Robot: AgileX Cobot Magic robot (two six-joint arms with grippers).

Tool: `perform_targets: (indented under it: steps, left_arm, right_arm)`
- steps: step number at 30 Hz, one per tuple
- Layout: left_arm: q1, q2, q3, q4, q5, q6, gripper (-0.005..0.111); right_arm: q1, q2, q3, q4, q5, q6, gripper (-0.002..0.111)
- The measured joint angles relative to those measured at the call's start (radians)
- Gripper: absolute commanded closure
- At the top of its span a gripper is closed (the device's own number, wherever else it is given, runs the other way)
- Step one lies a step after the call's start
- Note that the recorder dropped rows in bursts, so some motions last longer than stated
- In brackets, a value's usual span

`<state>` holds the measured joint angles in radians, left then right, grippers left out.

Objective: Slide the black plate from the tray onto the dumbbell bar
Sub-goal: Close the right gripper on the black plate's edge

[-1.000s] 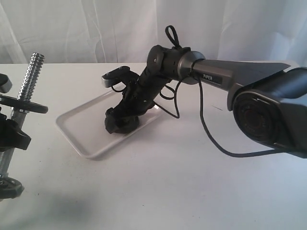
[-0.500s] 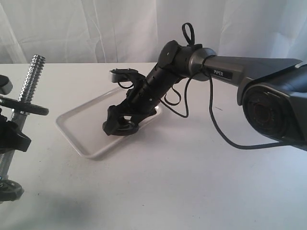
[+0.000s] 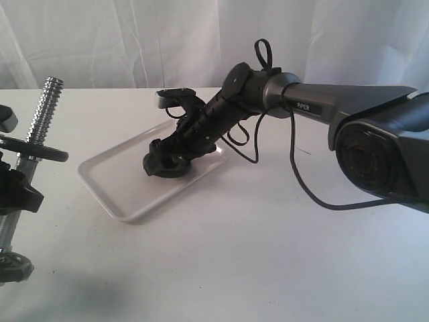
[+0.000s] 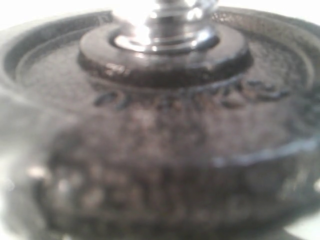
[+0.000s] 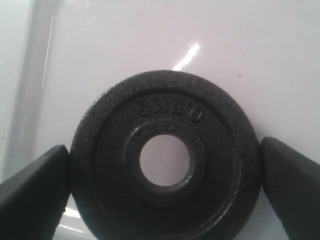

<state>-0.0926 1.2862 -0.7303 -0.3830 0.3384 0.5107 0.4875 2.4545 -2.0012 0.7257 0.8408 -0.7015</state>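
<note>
My right gripper (image 3: 163, 164) is shut on the black plate (image 3: 174, 172), holding it tilted just over the white tray (image 3: 110, 182). In the right wrist view both fingers (image 5: 37, 185) press the rim of the black plate (image 5: 105, 170), and the tray (image 5: 150, 45) shows through its centre hole. The dumbbell bar (image 3: 44, 107) stands nearly upright at the far left, threaded end up, carrying a black disc (image 3: 33, 151). My left gripper (image 3: 15, 191) is clamped around the bar below that disc. The left wrist view is a blurred close-up of that disc (image 4: 165, 150) and chrome bar (image 4: 167, 25).
A black cable (image 3: 301, 184) loops from the right arm down onto the white table (image 3: 255, 255). A white curtain (image 3: 134, 40) hangs behind. A second small black disc (image 3: 12, 265) sits at the bar's lower end by the table's left edge.
The right gripper has tipped the plate up from lying flat and raised it slightly over the tray, shifting a little toward the back. The left arm and bar have not moved.
</note>
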Motion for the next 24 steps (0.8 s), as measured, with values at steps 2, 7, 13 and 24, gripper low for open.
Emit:
perform_targets:
  steps: [2,7,13,24]
  left_arm:
    - [0.0,0.0,0.0,-0.001,0.0,0.0,0.107]
    - [0.0,0.0,0.0,-0.001,0.0,0.0,0.107]
    - [0.0,0.0,0.0,-0.001,0.0,0.0,0.107]
    - [0.0,0.0,0.0,-0.001,0.0,0.0,0.107]
  right_arm:
    - [0.0,0.01,0.0,-0.002,-0.063,-0.058,0.108]
    - [0.021,0.012,0.0,-0.123,-0.114,-0.14,0.108]
    - [0.053,0.012,0.0,-0.253,-0.147,-0.151,0.108]
    - [0.059,0.006,-0.004,-0.317,-0.104,-0.134,0.055]
